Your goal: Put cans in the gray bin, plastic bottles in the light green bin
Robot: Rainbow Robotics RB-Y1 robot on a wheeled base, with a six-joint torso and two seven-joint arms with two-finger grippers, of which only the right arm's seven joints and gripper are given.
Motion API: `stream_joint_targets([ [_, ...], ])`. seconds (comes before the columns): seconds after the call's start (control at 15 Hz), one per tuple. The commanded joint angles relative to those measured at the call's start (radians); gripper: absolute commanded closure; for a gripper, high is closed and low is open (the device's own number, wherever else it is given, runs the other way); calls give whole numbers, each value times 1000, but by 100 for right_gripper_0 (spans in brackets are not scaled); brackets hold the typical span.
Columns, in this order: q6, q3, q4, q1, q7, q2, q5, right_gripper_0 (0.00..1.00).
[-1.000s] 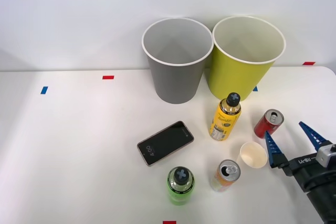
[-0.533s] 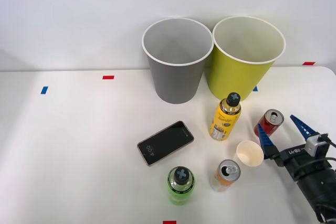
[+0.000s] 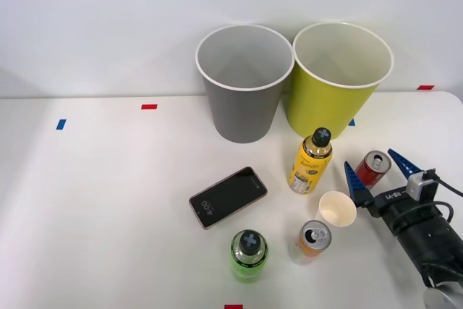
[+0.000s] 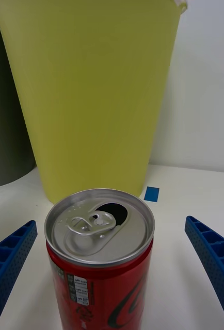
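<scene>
We see the right claw (image 3: 377, 168) spread wide, holding nothing, its ribbed blue fingers (image 4: 9, 265) standing to either side of the small red metal can (image 3: 371, 168) without touching it. The can's silver pull-tab top (image 4: 99, 225) is smooth and round, its mouth open. Since a second ago the claw has advanced from beside the cream paper cup (image 3: 337, 210) until it brackets the red can; the cup sits a little further left now. The tall tapered yellow-green bin (image 3: 337, 85) and the matching gray bin (image 3: 242, 88), both white-rimmed, stand side by side at the back of the white tabletop (image 3: 108, 200). The yellow plastic bottle (image 3: 310, 162), the bright green bottle (image 3: 249, 254) and the orange and pale can (image 3: 311, 242) stand upright, apart. A flat black phone (image 3: 228, 197) lies left of them. The tabletop's left half lies open, and its right edge is near the claw.
</scene>
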Motion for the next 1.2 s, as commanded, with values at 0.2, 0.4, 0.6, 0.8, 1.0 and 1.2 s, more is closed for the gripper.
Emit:
stream_joint_targets([
  [0.2,8,1,0,-2,13,0,-3,24],
  [0.4,8,0,0,-2,16,0,-3,75],
  [0.6,8,0,0,-3,11,0,2,88],
  [0.8,10,-12,-3,-3,-9,-11,54,98],
  [1.0,103,-71,-97,12,-127,-63,155,100],
  [1.2,284,-204,-284,70,-149,-93,190,100],
])
